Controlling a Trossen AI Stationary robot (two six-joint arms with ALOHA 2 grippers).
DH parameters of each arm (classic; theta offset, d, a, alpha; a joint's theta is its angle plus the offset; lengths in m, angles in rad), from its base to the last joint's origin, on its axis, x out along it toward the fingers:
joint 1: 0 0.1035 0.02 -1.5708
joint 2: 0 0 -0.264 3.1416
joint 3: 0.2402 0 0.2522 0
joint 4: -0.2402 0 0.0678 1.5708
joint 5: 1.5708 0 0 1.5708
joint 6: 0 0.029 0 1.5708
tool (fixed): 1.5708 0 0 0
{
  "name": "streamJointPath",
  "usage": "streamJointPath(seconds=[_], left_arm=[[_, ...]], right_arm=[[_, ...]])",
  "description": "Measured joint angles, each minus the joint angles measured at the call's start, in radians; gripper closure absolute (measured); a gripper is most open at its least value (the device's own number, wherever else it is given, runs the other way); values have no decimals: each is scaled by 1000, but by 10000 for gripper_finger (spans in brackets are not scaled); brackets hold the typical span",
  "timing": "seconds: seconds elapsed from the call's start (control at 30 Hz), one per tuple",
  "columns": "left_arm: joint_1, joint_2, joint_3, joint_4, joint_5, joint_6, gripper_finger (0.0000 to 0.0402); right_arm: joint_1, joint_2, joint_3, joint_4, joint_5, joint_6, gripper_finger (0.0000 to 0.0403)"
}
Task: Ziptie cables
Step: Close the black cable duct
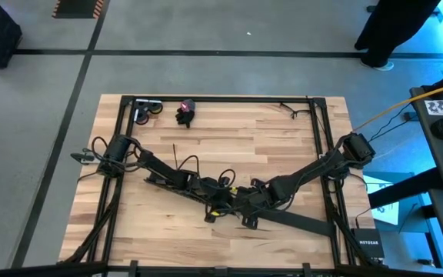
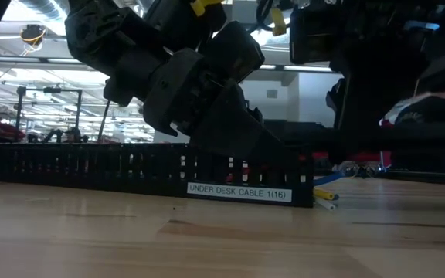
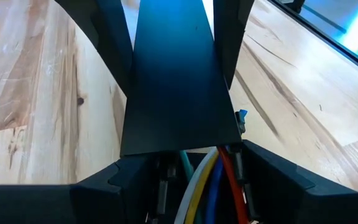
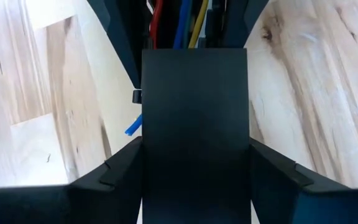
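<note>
A long black slotted channel (image 1: 168, 183) lies slantwise across the middle of the table, with a flat black cover (image 1: 302, 222) past its right end. The low view shows its white-labelled side (image 2: 130, 166). The cables (image 3: 207, 180) run inside it: red, blue, yellow and white. Their ends (image 2: 324, 198) stick out of one end onto the wood. My left gripper (image 1: 220, 203) (image 3: 188, 186) and my right gripper (image 1: 246, 212) (image 4: 194, 180) meet at the channel's right end, the left closed around it and the right around the cover. Thin dark zipties (image 1: 289, 108) lie near the far right corner. My left gripper has the channel between its two fingers, one on each side wall (image 3: 161, 180), just where the cover's end (image 3: 179, 146) stops and the cables show. It comes slanting down from the table's left, looking along the channel. The channel lies on the table. My right gripper has the flat cover between its two fingers, one finger against each long edge (image 4: 146, 162). It comes steeply from above on the table's right side, looking along the strip. The cover is held up above the table, past the channel's right end, and the cables (image 4: 179, 18) show beyond its end.
A small roll (image 1: 148, 109) and a dark object with a pink top (image 1: 184, 112) sit at the far left. Black frame rails (image 1: 321, 131) run along the table's sides. A yellow cable (image 1: 406, 108) and equipment stand off the right edge. A person (image 1: 394, 31) stands beyond the far side.
</note>
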Motion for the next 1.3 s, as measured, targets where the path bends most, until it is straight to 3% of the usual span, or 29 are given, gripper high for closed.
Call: streamJointPath(seconds=[0.6, 1.3], left_arm=[[-1, 0, 0, 7, -16, -40, 192], [-2, 1, -1, 7, -19, -52, 192]], right_arm=[[4, -33, 6, -33, 61, -24, 183], [3, 50, 5, 9, 75, -20, 183]])
